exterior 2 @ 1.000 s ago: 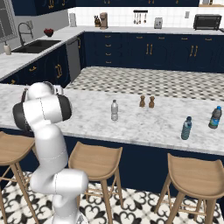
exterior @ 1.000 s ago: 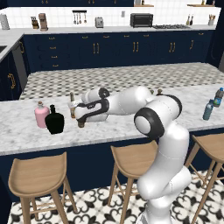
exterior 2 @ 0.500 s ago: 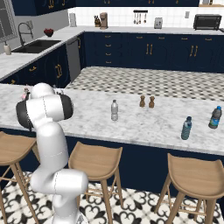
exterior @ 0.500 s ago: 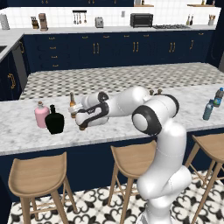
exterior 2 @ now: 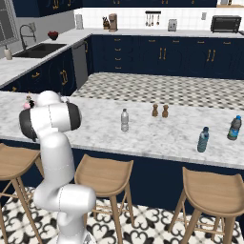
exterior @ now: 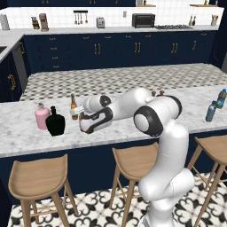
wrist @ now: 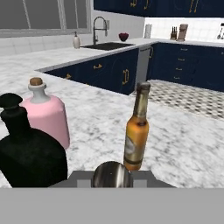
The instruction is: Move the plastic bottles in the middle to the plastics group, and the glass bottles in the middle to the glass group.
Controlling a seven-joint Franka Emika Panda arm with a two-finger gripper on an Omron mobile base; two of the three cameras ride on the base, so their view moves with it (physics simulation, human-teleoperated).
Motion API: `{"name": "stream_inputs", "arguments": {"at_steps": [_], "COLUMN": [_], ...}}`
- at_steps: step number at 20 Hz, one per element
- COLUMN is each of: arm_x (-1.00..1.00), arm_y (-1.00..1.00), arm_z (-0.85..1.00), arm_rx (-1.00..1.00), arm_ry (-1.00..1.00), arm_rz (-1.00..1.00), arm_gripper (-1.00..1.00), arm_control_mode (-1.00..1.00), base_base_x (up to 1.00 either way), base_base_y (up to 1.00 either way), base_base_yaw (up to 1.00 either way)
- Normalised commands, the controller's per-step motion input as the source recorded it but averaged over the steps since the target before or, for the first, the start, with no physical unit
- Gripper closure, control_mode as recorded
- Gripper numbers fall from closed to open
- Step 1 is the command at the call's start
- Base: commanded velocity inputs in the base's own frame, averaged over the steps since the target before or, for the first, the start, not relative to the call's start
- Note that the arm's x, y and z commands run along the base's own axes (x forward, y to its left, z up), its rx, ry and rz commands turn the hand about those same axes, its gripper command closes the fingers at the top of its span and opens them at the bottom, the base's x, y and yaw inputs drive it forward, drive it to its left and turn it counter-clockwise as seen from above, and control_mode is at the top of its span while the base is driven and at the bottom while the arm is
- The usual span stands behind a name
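At the left of the left base view, the gripper is clamped on a slim brown beer bottle, whose metal cap shows at the hand view's bottom. It hovers beside the squat pink bottle, round black bottle and standing brown beer bottle. Judged step: delivering glass to the glass group; next, lower it upright and release. The pale grey plastic bottle waits mid-counter.

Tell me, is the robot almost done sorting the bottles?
About two thirds. Done: the black bottle stands beside the pink bottle and a brown beer bottle. In hand: the gripper is shut on what looks like the second beer bottle, right by that group. Left: the small grey bottle waits mid-counter, far from the blue-capped bottles.
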Motion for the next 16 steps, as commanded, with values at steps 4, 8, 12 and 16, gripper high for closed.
{"name": "stream_inputs", "arguments": {"at_steps": [4, 8, 12, 16], "arm_x": [0.03, 0.02, 0.0, 0.0], "arm_y": [0.0, 0.05, 0.09, 0.0], "arm_z": [0.09, 0.04, 0.03, 0.0], "arm_rx": [0.0, 0.0, 0.0, 0.0], "arm_ry": [0.0, 0.0, 0.0, 0.0], "arm_rz": [0.0, 0.0, 0.0, 0.0], "arm_gripper": [1.0, 1.0, 1.0, 1.0], "arm_control_mode": [-1.0, -1.0, -1.0, -1.0], "base_base_x": [0.0, 0.0, 0.0, 0.0], "base_base_y": [0.0, 0.0, 0.0, 0.0], "base_base_yaw": [0.0, 0.0, 0.0, 0.0]}}
